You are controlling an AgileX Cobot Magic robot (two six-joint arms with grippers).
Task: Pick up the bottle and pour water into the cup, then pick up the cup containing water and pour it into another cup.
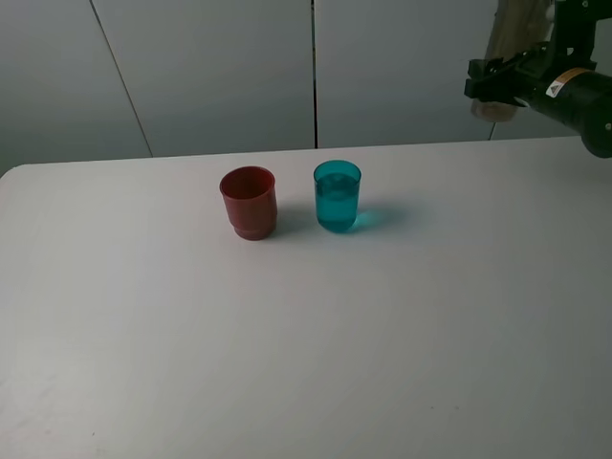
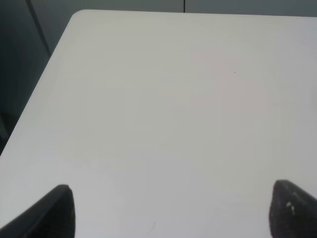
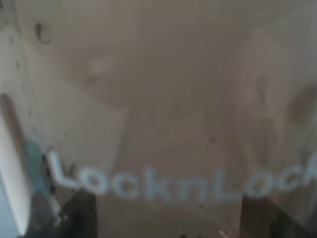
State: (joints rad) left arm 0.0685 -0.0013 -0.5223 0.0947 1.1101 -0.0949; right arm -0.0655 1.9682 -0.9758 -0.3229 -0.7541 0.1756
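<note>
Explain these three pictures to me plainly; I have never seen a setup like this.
This is a two-armed robot. One picture comes from a camera mounted high, looking down on a white table. On it stand a dark red cup and, beside it, a teal cup that seems to hold water. At the upper right, the right gripper holds a smoky translucent bottle raised above the table. The other two pictures come from cameras on the wrists. The right one is filled by the bottle up close, lettering showing. The left one shows the open left gripper over bare table.
</note>
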